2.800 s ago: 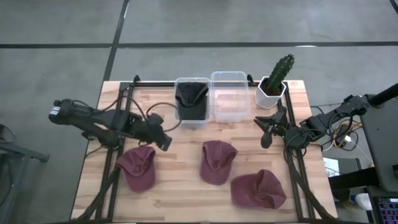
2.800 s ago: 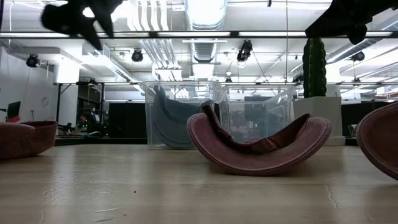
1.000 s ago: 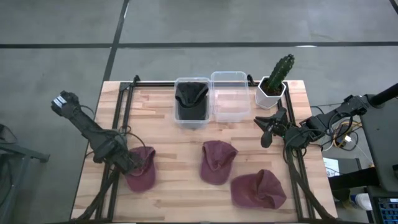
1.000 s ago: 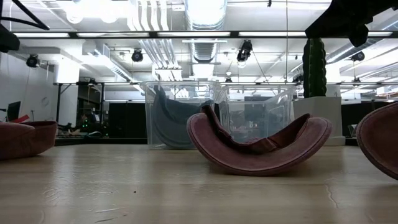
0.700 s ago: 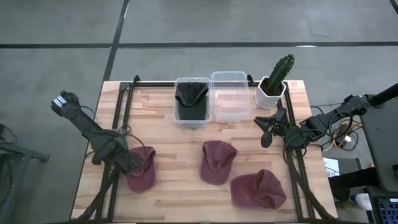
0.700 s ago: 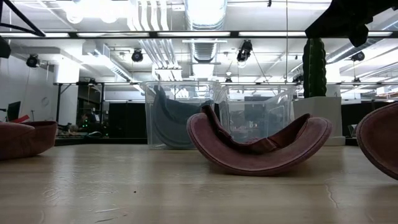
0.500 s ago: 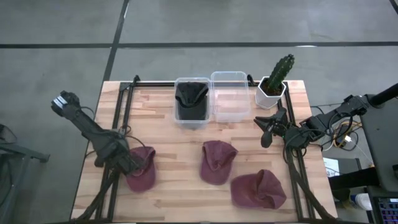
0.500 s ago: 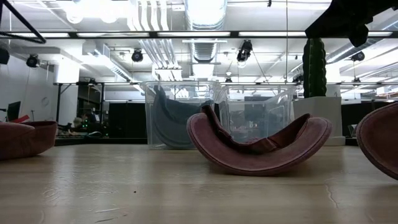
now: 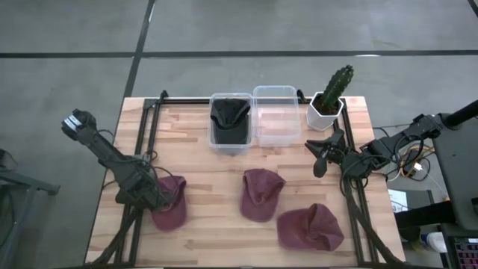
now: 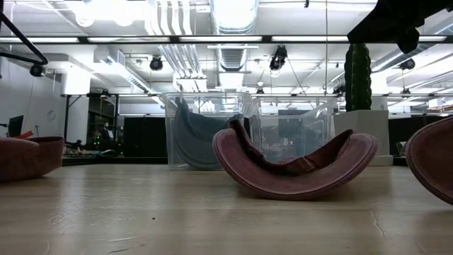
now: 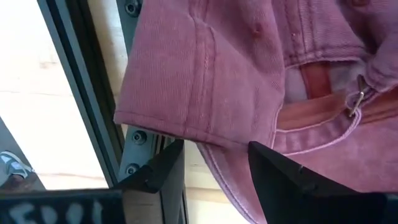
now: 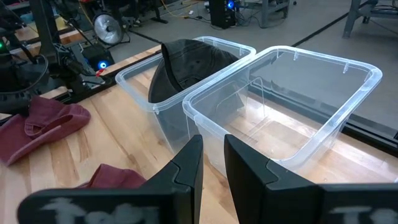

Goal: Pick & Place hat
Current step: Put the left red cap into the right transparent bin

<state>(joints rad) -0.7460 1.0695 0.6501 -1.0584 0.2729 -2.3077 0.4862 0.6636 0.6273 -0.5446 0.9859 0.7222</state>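
Lying crumpled, the maroon hat (image 11: pixel 249 74) looks like corduroy.

Left arm (image 9: pixel 112 161), left part of the high view: slim black links with bulkier rounded joint housings; a black housing with a small white striped label caps its far end. Thin black cables loop along the links.

Right arm (image 9: pixel 388 149), right part of the high view: same black build, thin black cables looping beside it, a few coloured wires near the right edge.

Left gripper (image 11: pixel 214 171), bottom of the left wrist view: two matte black angular fingers with faceted, bevelled faces; blurred white lettering on the black body at lower left.

Right gripper (image 12: pixel 211 163), bottom of the right wrist view: the same two wedge-shaped black fingers, smeared white lettering on the body below.
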